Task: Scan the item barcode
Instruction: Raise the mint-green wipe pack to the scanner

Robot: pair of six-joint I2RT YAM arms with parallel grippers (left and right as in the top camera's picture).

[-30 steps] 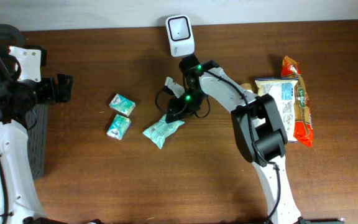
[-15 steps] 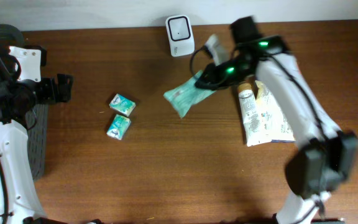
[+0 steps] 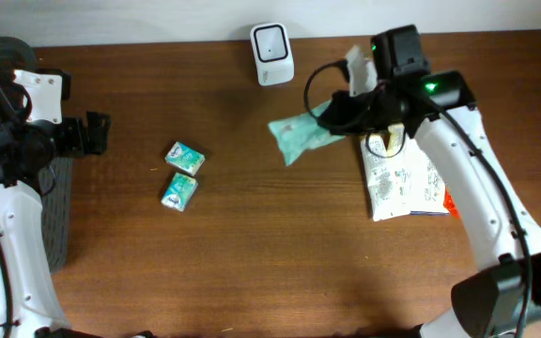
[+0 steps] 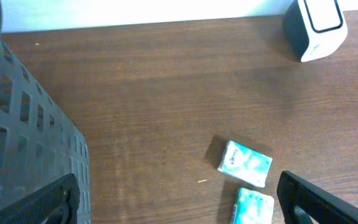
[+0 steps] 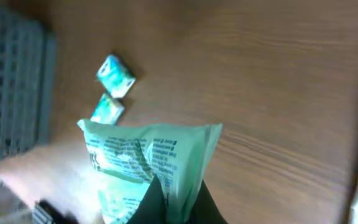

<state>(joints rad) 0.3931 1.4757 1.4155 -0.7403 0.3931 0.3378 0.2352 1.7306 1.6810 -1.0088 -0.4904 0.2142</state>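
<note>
A pale green printed packet point(image 3: 299, 135) hangs above the table, to the right of and below the white scanner point(image 3: 271, 41). My right gripper point(image 3: 338, 115) is shut on the packet's right end. In the right wrist view the packet point(image 5: 148, 155) fans out from between the black fingers of the right gripper point(image 5: 176, 202), its small print facing the camera. My left gripper point(image 3: 97, 133) stays at the far left by the basket, open and holding nothing. In its wrist view the teal tissue packs show between the left gripper's fingers, near the right finger, with the scanner point(image 4: 314, 26) at the top right.
Two small teal tissue packs point(image 3: 185, 157) point(image 3: 179, 191) lie left of centre. A white food packet point(image 3: 397, 178) and a red snack bag point(image 3: 451, 202) lie under the right arm. A dark slatted basket point(image 3: 59, 216) stands at the left edge.
My right gripper has closed on the green packet, lifted it off the table and carried it up and to the right. The left arm has not moved.
</note>
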